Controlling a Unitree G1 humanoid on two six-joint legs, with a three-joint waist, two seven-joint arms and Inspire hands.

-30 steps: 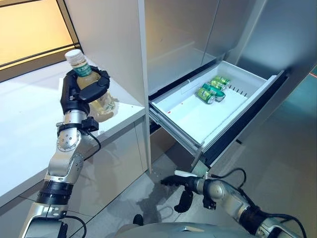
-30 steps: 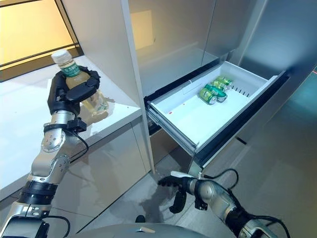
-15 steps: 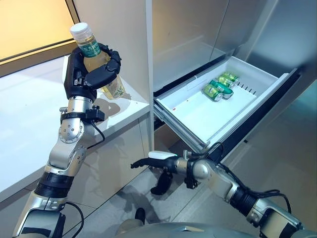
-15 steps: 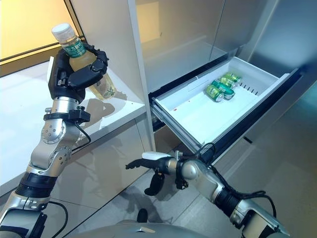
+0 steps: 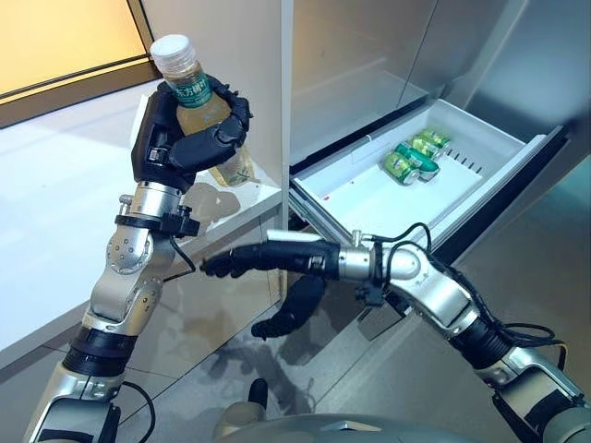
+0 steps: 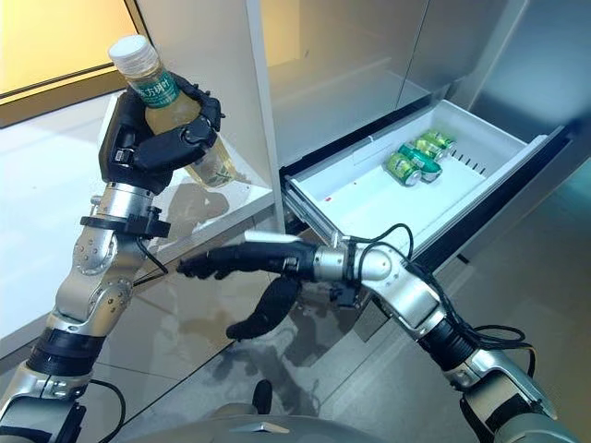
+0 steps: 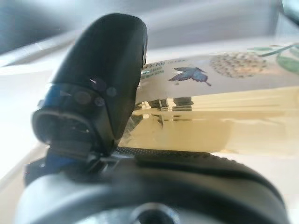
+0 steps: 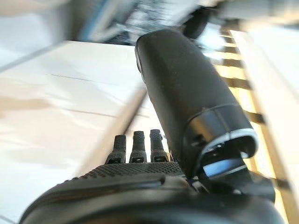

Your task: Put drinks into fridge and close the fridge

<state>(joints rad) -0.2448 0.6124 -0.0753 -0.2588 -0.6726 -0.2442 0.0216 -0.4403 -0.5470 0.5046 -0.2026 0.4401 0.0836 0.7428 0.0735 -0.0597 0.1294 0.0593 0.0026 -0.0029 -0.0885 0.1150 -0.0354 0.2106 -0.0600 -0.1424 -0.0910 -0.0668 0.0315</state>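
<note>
My left hand (image 5: 189, 138) is shut on a clear bottle (image 5: 208, 115) of pale yellow drink with a white cap and green label, held up above the white counter (image 5: 55, 212); the bottle also shows in the left wrist view (image 7: 224, 112). My right hand (image 5: 263, 258) is open with straight fingers, stretched out low in front of the counter's front, below the bottle. The white fridge drawer (image 5: 369, 198) stands pulled open at the right, with green cans (image 5: 411, 155) lying at its far end.
A tall grey cabinet panel (image 5: 240, 55) stands between the counter and the fridge. The grey fridge front (image 5: 536, 65) rises behind the drawer. The grey floor (image 5: 545, 277) lies to the right of the drawer.
My left hand has lifted the bottle higher and a little toward the fridge. My right hand has risen and reached left, under the bottle.
</note>
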